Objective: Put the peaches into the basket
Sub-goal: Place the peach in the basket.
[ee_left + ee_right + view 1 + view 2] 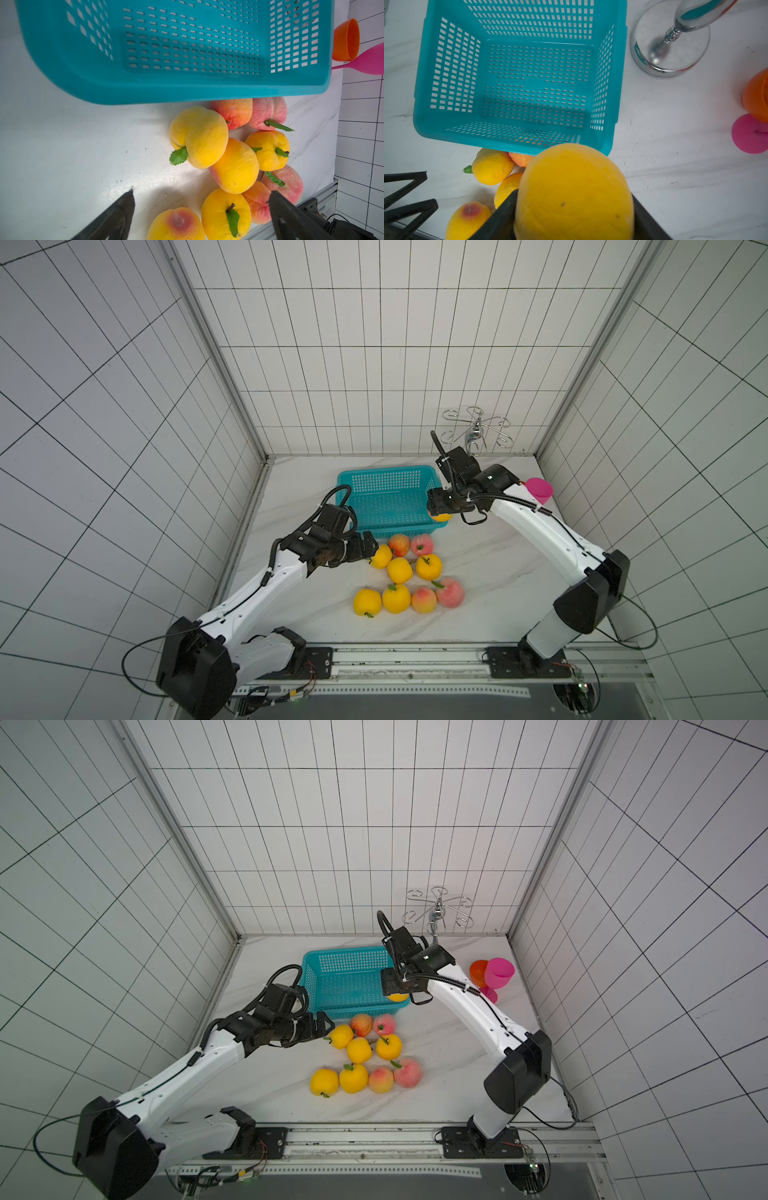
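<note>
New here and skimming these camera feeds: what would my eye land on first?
The empty turquoise basket stands out against the white tabletop. Nine yellow and pink peaches cluster just in front of it. The right gripper grips a yellow peach above the basket's near rim, while the left gripper hangs open beside the cluster.

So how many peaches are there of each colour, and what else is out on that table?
Yellow peaches: 6, one of them held in the right claw
Pink-red peaches: 4
Turquoise basket: 1, empty
Orange goblet: 1
Pink goblet: 1
Metal rack: 1
Total: 14 things, 10 of them peaches
</note>
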Robot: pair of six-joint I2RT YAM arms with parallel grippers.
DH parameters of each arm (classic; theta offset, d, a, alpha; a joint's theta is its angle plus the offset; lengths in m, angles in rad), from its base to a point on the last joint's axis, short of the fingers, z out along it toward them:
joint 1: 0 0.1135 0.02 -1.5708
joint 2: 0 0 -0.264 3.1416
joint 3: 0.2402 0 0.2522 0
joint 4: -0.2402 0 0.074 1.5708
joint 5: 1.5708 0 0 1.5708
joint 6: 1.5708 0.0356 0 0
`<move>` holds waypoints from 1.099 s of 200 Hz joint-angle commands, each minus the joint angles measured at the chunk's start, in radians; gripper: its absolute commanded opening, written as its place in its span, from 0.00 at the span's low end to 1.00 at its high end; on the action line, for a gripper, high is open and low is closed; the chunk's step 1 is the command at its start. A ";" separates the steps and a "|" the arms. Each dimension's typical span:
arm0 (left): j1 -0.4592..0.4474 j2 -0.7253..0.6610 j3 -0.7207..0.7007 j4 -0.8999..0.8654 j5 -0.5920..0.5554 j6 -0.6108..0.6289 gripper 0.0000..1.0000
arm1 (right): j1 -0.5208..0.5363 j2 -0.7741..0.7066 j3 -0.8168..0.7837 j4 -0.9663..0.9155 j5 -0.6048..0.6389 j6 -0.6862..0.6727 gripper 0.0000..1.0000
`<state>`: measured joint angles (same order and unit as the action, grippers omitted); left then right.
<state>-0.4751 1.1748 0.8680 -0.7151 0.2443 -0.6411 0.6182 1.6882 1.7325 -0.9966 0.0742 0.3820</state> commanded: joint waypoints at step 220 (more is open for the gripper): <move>0.087 0.013 0.046 -0.086 -0.022 0.020 0.98 | -0.057 0.682 0.604 -0.047 -0.028 -0.208 0.69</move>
<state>-0.4034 1.2110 0.9131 -0.7906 0.2359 -0.6342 0.5694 2.3451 2.2982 -1.0069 0.0422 0.2016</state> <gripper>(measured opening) 0.984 0.692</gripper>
